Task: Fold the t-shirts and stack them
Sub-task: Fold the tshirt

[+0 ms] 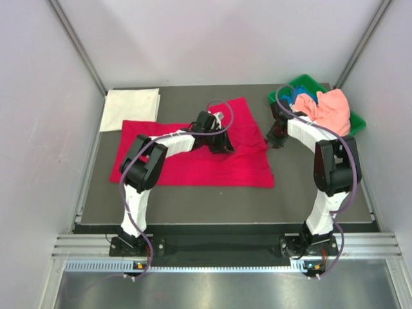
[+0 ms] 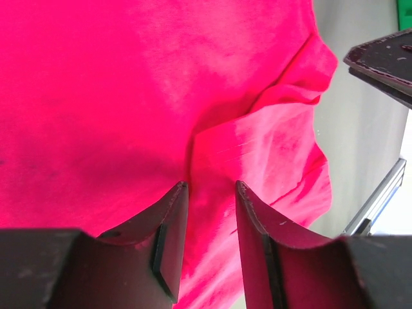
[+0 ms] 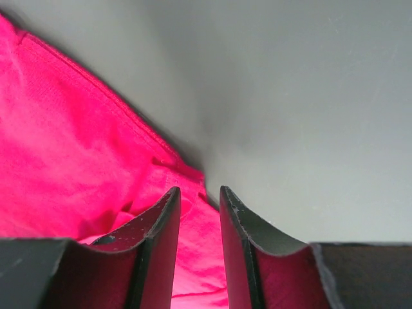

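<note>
**Crimson shirt spread out, both grippers low at its right side**

The crimson-red t-shirt (image 1: 193,161) lies opened out at centre frame on the dark table (image 1: 225,203). The white t-shirt (image 1: 132,109) sits folded square at upper left. The salmon-pink t-shirt (image 1: 331,109) and blue t-shirt (image 1: 301,100) are heaped in the green bin (image 1: 356,123) at upper right.

The left gripper (image 1: 222,147) is down on the red cloth right of centre. Its fingers are narrowly apart, with a raised crease running up to the tips. The right gripper (image 1: 275,138) is at the shirt's right edge, fingers also narrowly apart and straddling the hem. I see no cloth pinched in either.

My read is that the first fold of the red shirt is being set up. Next, each gripper needs to close on a single layer at that edge, then both must lift evenly and carry it leftward across the body.
</note>
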Robot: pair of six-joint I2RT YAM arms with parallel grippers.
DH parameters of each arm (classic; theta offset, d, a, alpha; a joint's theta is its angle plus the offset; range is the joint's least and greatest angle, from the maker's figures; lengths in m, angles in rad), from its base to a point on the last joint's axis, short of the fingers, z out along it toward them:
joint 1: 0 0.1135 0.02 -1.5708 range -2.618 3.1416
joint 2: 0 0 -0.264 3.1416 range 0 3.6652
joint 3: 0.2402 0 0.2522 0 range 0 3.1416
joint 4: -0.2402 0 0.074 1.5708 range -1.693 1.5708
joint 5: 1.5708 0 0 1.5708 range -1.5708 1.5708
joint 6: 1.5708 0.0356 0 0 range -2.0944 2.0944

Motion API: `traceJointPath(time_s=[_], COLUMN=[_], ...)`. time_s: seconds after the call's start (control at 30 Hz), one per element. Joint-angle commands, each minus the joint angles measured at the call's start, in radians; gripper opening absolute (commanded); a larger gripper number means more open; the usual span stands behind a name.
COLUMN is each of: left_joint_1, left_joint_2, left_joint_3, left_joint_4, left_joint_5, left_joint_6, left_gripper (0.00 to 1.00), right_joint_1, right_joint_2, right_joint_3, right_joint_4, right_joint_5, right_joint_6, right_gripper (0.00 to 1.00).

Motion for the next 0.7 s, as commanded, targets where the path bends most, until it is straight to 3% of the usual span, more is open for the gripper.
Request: traceJointPath(time_s=[0.0, 0.23, 0.5, 0.67], left_joint_1=[-0.013, -0.027, -0.034, -0.045], left_joint_2=[0.011, 0.007, 0.009, -0.012], left_joint_3=[0.037, 0.047, 0.071, 0.076], left_joint_4=[0.047, 0.041, 0.008, -0.024], left_joint_5=[0.02, 0.006, -0.015, -0.074], left_joint_6=[0.0, 0.002, 0.008, 0.031], left_gripper=[0.4, 0.29, 0.01, 0.0], right_joint_1=[-0.016, -0.022, -0.021, -0.019], right_joint_2=[-0.021, 0.007, 0.032, 0.054], right_joint_3=[0.006, -0.003, -0.009, 0.005], right_joint_4=[0.009, 0.055, 0.049, 0.052], right_joint_5=[0.026, -0.021, -0.032, -0.033], right_joint_6=[0.052, 0.05, 0.076, 0.084], right_gripper=[0.32, 0.32, 0.31, 0.27])
